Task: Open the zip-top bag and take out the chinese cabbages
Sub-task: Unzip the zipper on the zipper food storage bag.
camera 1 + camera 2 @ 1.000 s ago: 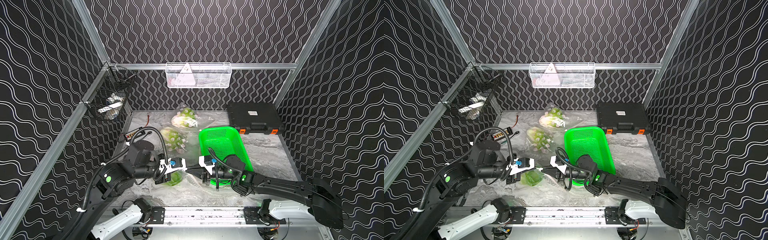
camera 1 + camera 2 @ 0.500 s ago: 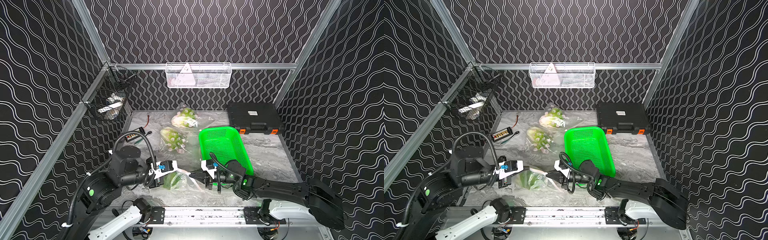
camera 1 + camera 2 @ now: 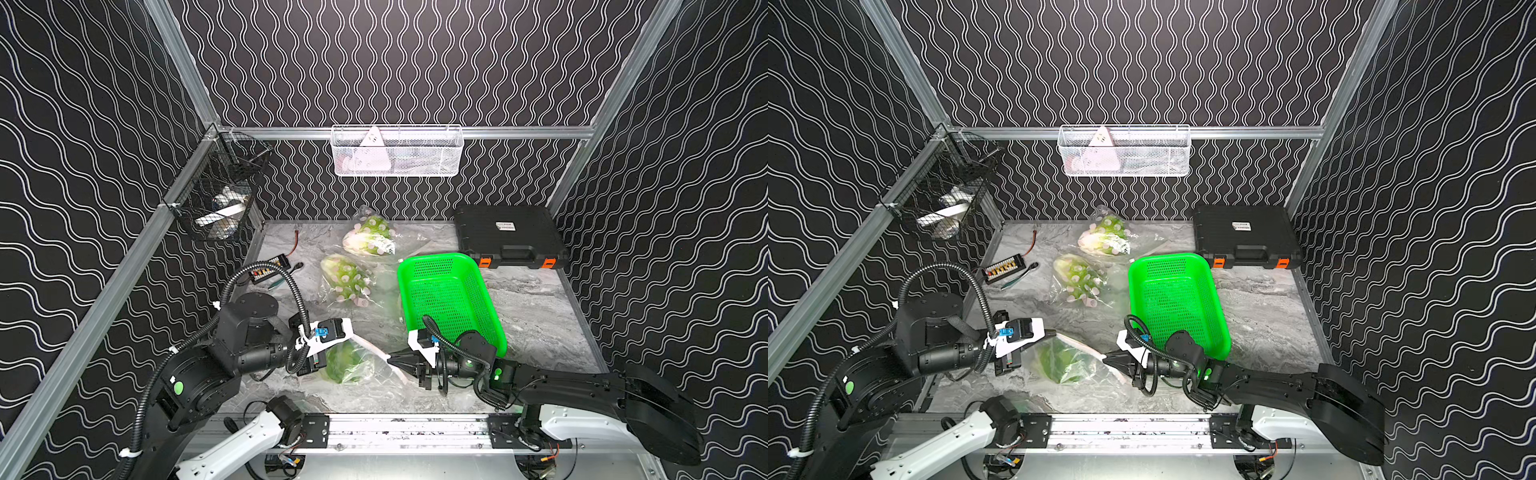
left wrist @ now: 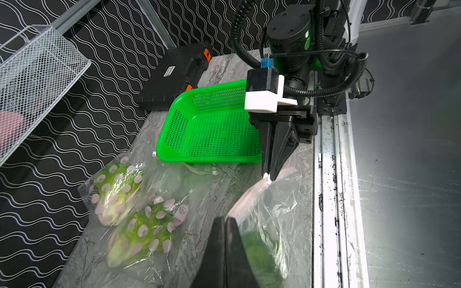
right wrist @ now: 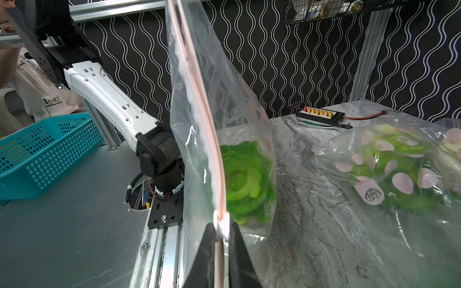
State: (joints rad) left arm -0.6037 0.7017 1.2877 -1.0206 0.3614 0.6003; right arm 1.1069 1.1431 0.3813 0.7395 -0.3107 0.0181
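The left gripper is clamped on one end of the zip-top bag's seal and the right gripper partway along it, near centre, with one chinese cabbage inside the bag.

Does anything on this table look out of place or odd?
Yes: a small connector board with a red wire lies near the left wall, stray electronics beside the bagged cabbages. Nothing looks spilled or damaged.

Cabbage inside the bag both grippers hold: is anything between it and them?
Yes: the zip-top bag encloses the chinese cabbage in clear film. The left gripper and right gripper pinch only its pink zip strip.
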